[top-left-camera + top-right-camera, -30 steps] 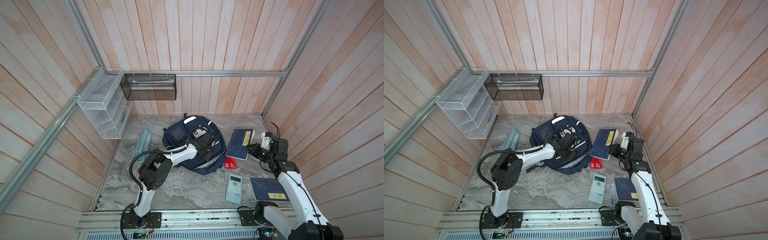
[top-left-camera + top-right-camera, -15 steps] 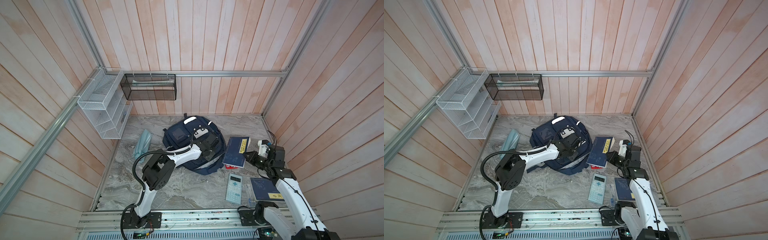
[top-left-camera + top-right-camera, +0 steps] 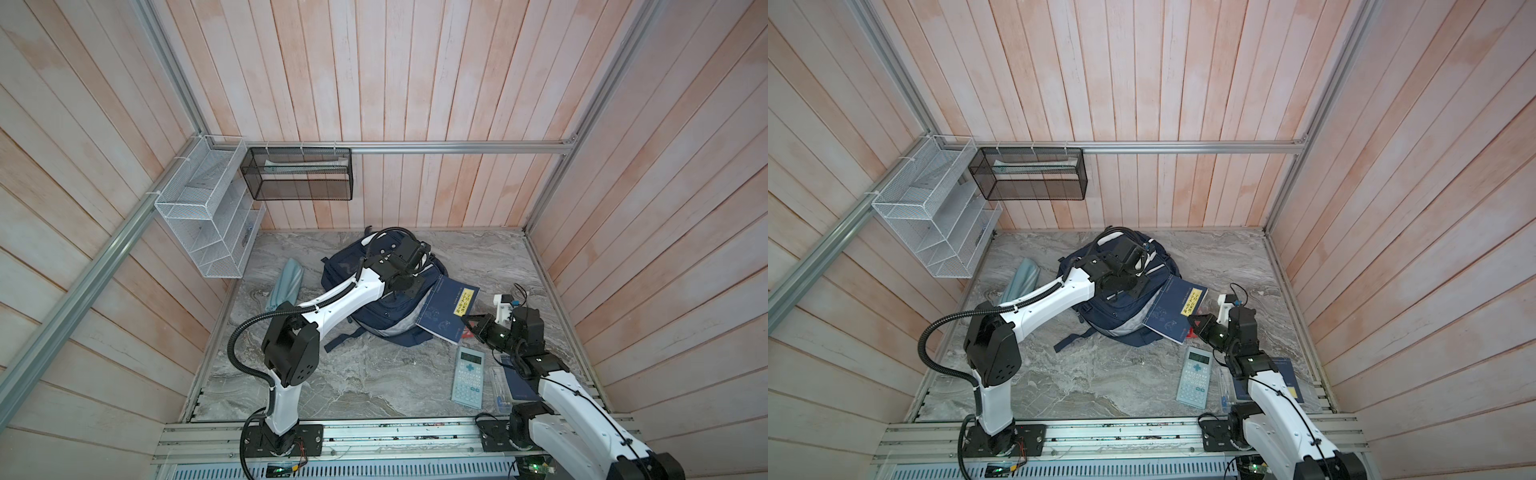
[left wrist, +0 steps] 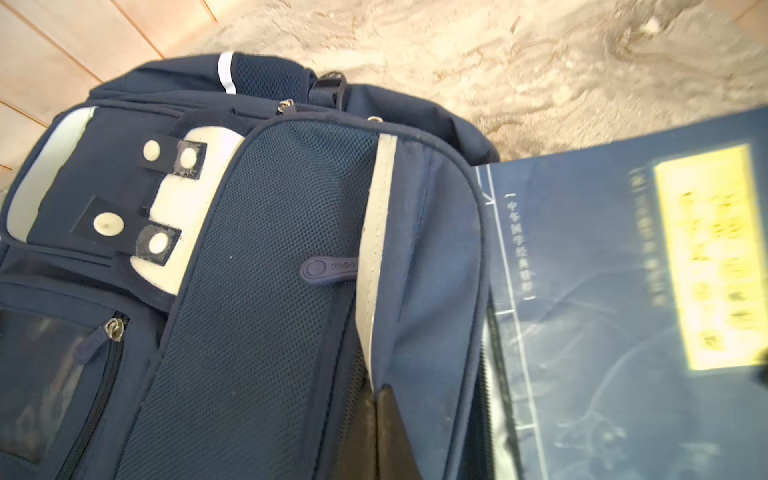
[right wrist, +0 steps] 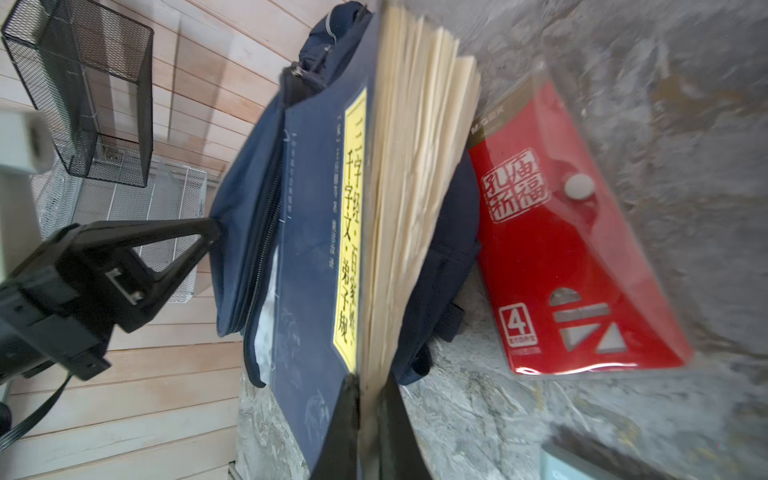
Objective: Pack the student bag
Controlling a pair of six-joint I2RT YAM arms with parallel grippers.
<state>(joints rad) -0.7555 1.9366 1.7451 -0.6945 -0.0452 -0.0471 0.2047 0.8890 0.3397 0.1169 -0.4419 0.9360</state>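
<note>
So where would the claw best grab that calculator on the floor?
Probably across its narrow width, near the middle, coming straight down. The calculator lies flat, face up, long and slim, so only its long edges offer a pinch. A clear case lies close on one side.

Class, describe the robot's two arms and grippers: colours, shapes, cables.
The left arm and right arm have white shells and blocky black joints. A ribbed black hose loops along the left; thin black cable runs along the right. The left gripper and right gripper have black, tapering fingers.
</note>
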